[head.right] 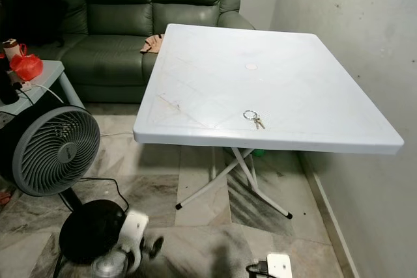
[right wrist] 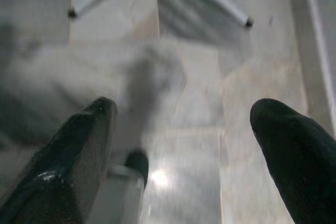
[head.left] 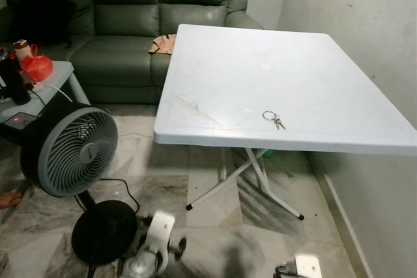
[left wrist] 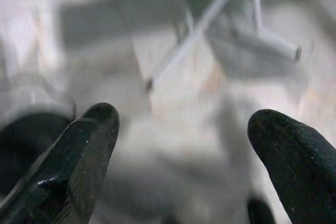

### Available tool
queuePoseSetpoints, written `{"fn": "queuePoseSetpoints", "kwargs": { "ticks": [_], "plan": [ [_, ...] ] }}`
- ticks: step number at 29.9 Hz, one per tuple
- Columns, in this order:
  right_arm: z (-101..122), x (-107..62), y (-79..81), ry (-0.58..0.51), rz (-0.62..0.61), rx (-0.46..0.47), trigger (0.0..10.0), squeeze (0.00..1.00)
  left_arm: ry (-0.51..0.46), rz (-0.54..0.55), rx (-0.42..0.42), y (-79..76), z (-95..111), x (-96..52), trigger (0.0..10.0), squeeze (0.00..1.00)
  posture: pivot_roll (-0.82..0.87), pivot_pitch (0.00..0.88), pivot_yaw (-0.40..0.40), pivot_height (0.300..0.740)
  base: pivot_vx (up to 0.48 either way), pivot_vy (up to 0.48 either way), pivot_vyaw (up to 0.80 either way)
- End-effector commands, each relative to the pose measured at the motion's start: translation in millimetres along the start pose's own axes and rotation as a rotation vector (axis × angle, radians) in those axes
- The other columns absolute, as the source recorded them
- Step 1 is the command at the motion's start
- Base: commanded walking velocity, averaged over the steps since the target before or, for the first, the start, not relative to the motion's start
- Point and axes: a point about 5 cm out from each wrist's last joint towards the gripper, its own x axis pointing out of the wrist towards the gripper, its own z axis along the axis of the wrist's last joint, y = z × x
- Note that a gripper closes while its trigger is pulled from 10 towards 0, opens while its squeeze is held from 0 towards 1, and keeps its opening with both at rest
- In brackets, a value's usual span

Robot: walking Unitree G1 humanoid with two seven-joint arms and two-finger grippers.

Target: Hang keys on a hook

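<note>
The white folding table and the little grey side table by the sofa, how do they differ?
The white folding table is far larger; the grey side table is small. The folding table holds just the keys near its front edge; the side table is crowded with a red bag and a cable. Both stand before the green sofa.
</note>
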Motion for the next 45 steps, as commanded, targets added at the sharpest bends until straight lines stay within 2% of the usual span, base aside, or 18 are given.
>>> {"fn": "queuePoseSetpoints", "kwargs": {
  "ticks": [1, 6, 9, 10, 11, 16, 18, 19, 20, 21, 24, 26, 29, 32, 34, 37, 41, 45],
  "plan": [
    [15.3, 3.8, -0.9, -0.073, 0.006, -0.009, 10.0, 0.00, -0.070, 0.008, -0.013, 2.4, 12.5, 2.4, 10.0, 0.00, -0.01, 0.000, -0.037, 0.740, 0.000, 0.000, 0.00],
    [44.1, 9.7, -1.7, -0.203, 0.013, -0.011, 10.0, 0.00, -0.218, 0.021, -0.063, 9.7, 44.3, 7.9, 10.0, 0.00, -0.01, 0.000, -0.035, 0.740, 0.000, 0.000, 0.00],
    [81.4, 12.6, -2.9, -0.378, 0.016, 0.026, 10.0, 0.00, -0.361, 0.032, -0.083, 20.7, 76.4, 9.4, 10.0, 0.00, -0.02, 0.000, -0.028, 0.740, 0.000, 0.000, 0.00],
    [81.4, 12.6, -2.9, -0.378, 0.016, 0.026, 10.0, 0.00, -0.361, 0.032, -0.083, 20.7, 76.4, 9.4, 10.0, 0.00, -0.02, 0.000, -0.028, 0.740, 0.000, 0.000, 0.00],
    [101.8, 12.6, -2.6, -0.467, 0.025, 0.056, 10.0, 0.00, -0.431, 0.056, -0.132, 31.8, 91.4, 7.8, 10.0, 0.00, -0.03, 0.000, -0.021, 0.740, 0.000, 0.000, 0.00],
    [131.7, 7.6, -0.2, -0.616, 0.065, 0.095, 10.0, 0.00, -0.535, 0.072, -0.202, 46.0, 109.1, 2.5, 10.0, 0.00, -0.04, 0.000, -0.015, 0.740, 0.000, 0.000, 0.00],
    [152.7, -0.6, 3.3, -0.722, 0.089, 0.088, 10.0, 0.00, -0.624, 0.075, -0.170, 51.1, 126.8, -4.1, 10.0, 0.00, -0.04, 0.000, -0.015, 0.740, 0.000, 0.000, 0.00],
    [152.7, -0.6, 3.3, -0.722, 0.089, 0.088, 10.0, 0.00, -0.624, 0.075, -0.170, 51.1, 126.8, -4.1, 10.0, 0.00, -0.04, 0.000, -0.015, 0.740, 0.000, 0.000, 0.00],
    [166.9, -9.5, 6.9, -0.799, 0.104, 0.093, 10.0, 0.00, -0.705, 0.076, -0.133, 52.6, 142.1, -12.1, 10.0, 0.00, -0.03, 0.000, -0.008, 0.740, 0.000, 0.000, 0.00],
    [170.8, -12.7, 7.8, -0.822, 0.102, 0.086, 10.0, 0.00, -0.725, 0.070, -0.132, 52.6, 146.4, -14.7, 10.0, 0.00, -0.03, 0.000, -0.008, 0.740, 0.000, 0.000, 0.00],
    [176.5, -18.4, 10.2, -0.854, 0.104, 0.066, 10.0, 0.00, -0.741, 0.060, -0.135, 52.6, 153.0, -18.3, 10.0, 0.00, -0.03, 0.000, -0.008, 0.740, 0.000, 0.000, 0.00],
    [182.9, -25.2, 11.8, -0.882, 0.100, 0.059, 10.0, 0.00, -0.755, 0.044, -0.186, 52.9, 160.8, -22.7, 10.0, 0.00, -0.03, 0.000, -0.008, 0.740, 0.000, 0.000, 0.00],
    [190.0, -35.6, 14.7, -0.915, 0.109, 0.047, 10.0, 0.00, -0.714, 0.030, -0.211, 52.3, 162.6, -24.8, 10.0, 0.00, -0.03, 0.000, -0.004, 0.740, 0.000, 0.000, 0.00],
    [193.4, -45.7, 16.5, -0.918, 0.111, 0.023, 10.0, 0.00, -0.646, 0.006, -0.152, 48.5, 158.3, -26.9, 10.0, 0.00, -0.04, 0.000, -0.005, 0.740, 0.000, 0.000, 0.00],
    [194.6, -50.9, 16.4, -0.920, 0.114, 0.022, 10.0, 0.00, -0.620, -0.001, -0.154, 48.3, 155.6, -28.1, 10.0, 0.00, -0.04, 0.000, 0.000, 0.740, 0.000, 0.000, 0.00],
    [193.0, -51.0, 11.9, -0.912, 0.080, -0.033, 10.0, 0.00, -0.617, 0.042, -0.126, 48.6, 157.3, -26.3, 10.0, 0.00, -0.04, 0.000, 0.001, 0.740, 0.000, 0.000, 0.00],
    [196.5, -52.1, 10.1, -0.902, 0.077, -0.030, 10.0, 0.00, -0.612, 0.007, -0.110, 44.8, 165.3, -25.7, 10.0, 0.00, -0.04, 0.000, 0.001, 0.740, 0.000, 0.000, 0.00],
    [201.4, -55.2, 10.6, -0.901, 0.079, -0.032, 10.0, 0.00, -0.601, -0.026, -0.102, 47.3, 171.0, -26.0, 10.0, 0.00, -0.04, 0.000, -0.002, 0.740, 0.000, 0.000, 0.00]
  ]
}}
